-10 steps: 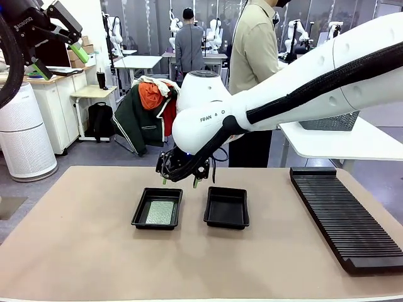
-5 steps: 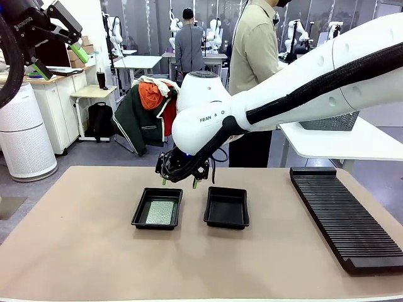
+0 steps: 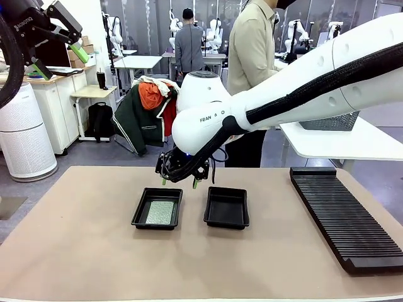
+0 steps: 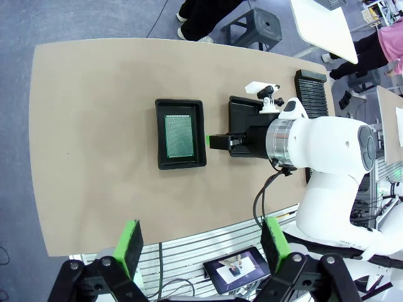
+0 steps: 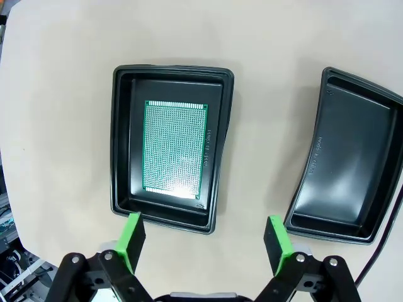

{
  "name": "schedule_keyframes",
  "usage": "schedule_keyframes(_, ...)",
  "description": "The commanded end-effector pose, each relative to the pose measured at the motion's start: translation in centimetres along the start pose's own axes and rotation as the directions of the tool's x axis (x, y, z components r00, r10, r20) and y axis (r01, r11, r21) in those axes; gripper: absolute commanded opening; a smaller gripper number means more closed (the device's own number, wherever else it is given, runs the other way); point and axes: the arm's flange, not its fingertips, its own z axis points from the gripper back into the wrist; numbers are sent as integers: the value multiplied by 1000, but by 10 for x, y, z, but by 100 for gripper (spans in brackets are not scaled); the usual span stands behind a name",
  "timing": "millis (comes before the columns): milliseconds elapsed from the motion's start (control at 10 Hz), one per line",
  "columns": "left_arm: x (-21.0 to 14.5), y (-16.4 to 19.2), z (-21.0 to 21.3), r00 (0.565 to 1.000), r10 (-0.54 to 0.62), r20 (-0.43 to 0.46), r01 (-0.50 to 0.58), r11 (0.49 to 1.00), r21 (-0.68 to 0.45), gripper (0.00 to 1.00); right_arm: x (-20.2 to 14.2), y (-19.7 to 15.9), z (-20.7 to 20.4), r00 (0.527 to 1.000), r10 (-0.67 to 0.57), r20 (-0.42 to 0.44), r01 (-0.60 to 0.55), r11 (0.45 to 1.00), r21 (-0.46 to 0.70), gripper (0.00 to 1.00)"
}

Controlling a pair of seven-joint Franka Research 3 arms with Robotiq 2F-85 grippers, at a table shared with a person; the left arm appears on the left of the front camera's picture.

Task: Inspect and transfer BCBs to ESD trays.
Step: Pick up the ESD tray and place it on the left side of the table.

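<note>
Person (image 3: 252, 56) leftward; right hand (image 3: 179, 184) seemingly static

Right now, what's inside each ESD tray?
Left tray: one green BCB lying flat on its floor. Right tray: bare black floor, nothing in it. The tray floor beneath the board is covered.

"FRAN" on the right arm (image 3: 264, 94)
</note>
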Motion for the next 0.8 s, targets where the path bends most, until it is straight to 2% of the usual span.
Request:
schedule_keyframes(0,-1,2,2,1000,-2,-10,2,1000,11,100,-1,-1,-1,1000,0,8,0,1000,-2,100)
schedule_keyframes(700,-1,2,2,1000,-2,-10,2,1000,11,100,-1,-1,-1,1000,0,8,0,1000,-2,100)
